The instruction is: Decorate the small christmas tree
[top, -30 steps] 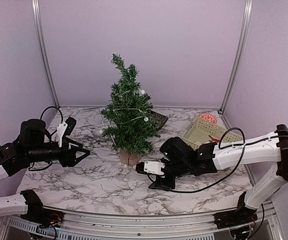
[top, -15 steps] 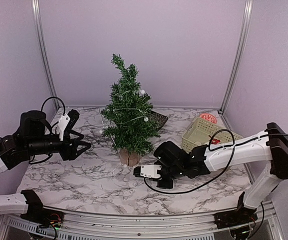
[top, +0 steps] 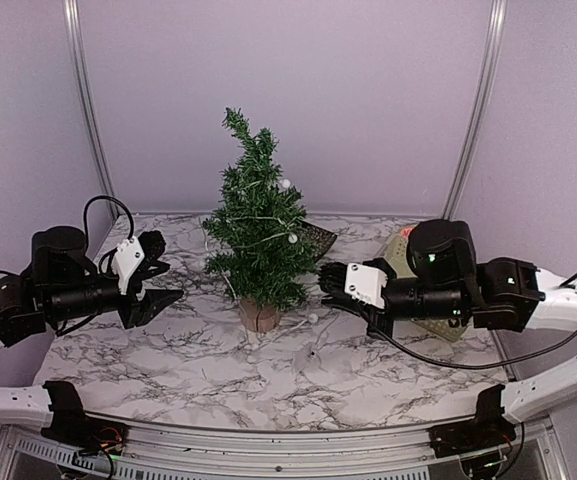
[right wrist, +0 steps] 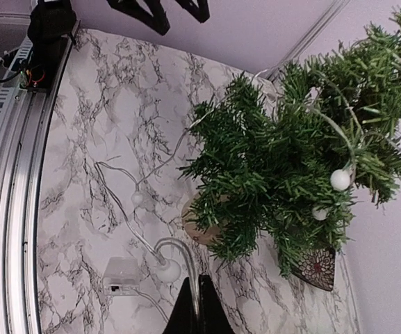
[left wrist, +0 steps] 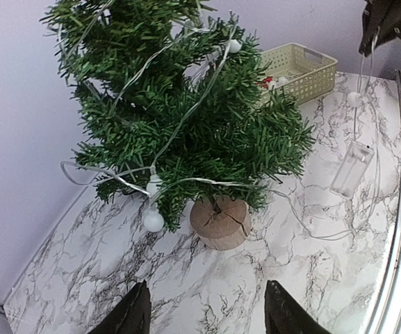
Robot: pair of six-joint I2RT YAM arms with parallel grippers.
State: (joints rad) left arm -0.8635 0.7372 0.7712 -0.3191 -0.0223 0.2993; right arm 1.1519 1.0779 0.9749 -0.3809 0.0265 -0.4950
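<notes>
The small christmas tree point(top: 256, 240) stands upright mid-table on its log-slice base point(left wrist: 219, 221), a string of white bulbs point(left wrist: 153, 220) wound through its branches. My right gripper point(right wrist: 201, 282) is shut on the clear wire of that light string point(right wrist: 179, 252), lifted above the table just right of the tree point(top: 326, 272). One bulb point(right wrist: 168, 270) hangs near the fingertips. The string's clear battery box point(left wrist: 351, 169) lies on the marble. My left gripper point(left wrist: 207, 292) hovers left of the tree point(top: 158, 282), open, with nothing between its fingers.
A pale green basket point(left wrist: 299, 66) with a red ornament point(top: 416, 234) sits at the back right, partly hidden by my right arm. A dark patterned ornament point(right wrist: 313, 264) lies behind the tree. Loose wire point(right wrist: 117, 191) trails over the table in front of the base.
My right gripper shut on the light-string wire near the table, then rose up and to the right, drawing the wire with it. The left gripper stayed by the tree, shifting slightly.
</notes>
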